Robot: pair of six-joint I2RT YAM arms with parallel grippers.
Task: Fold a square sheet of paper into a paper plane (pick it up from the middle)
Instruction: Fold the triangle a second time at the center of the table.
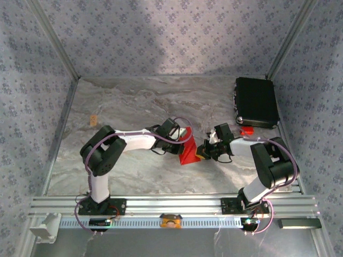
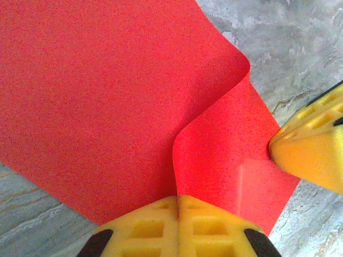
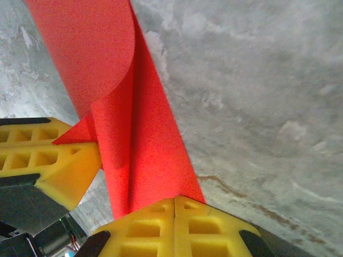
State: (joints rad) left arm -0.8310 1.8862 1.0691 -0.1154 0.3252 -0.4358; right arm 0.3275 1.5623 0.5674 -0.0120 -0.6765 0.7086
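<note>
The paper (image 2: 107, 80), curled and uncreased at the middle of the bench (image 1: 134, 101), is pinched by the closed left end effector (image 2: 177, 203) at its 9 o'clock and the closed right end effector (image 3: 174, 203) at 3 o'clock, so any diverging pull could tear it or set a crooked fold.

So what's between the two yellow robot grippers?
The thin bright red paper sheet, pinched by left gripper and right gripper, seen from the top view.
</note>
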